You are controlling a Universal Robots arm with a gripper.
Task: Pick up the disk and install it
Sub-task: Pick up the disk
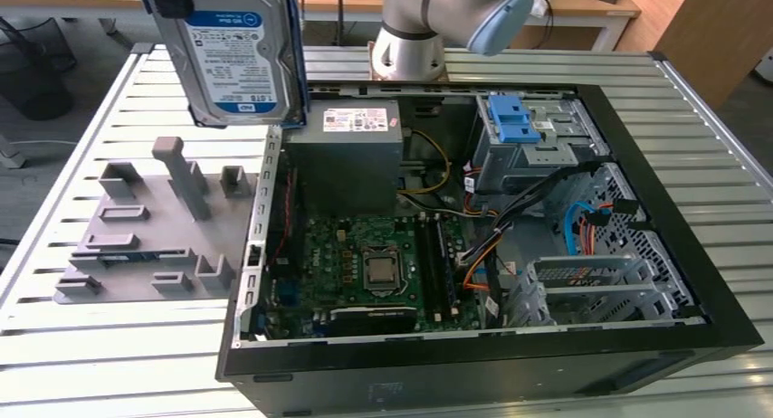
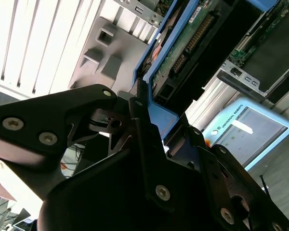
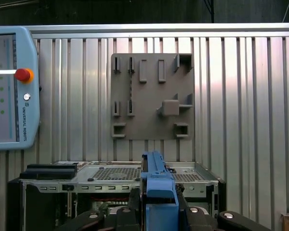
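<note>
The disk (image 1: 235, 52) hangs upright over the open case (image 1: 483, 373) (jaws pinching its blue bracket (image 3: 159, 185)), well above the surface (image 1: 85, 119).

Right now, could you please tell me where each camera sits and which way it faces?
Exterior view: off the arm, looking down into the open computer case; the arm stands beyond it, the disk hangs high.
First wrist view: on the wrist, looking down past the gripper at the grey fixture plate.
Second wrist view: on the wrist, close behind the gripper, which is shut on the disk's blue bracket.
Both wrist views share the gripper, disk, plate and teach pendant.
</note>
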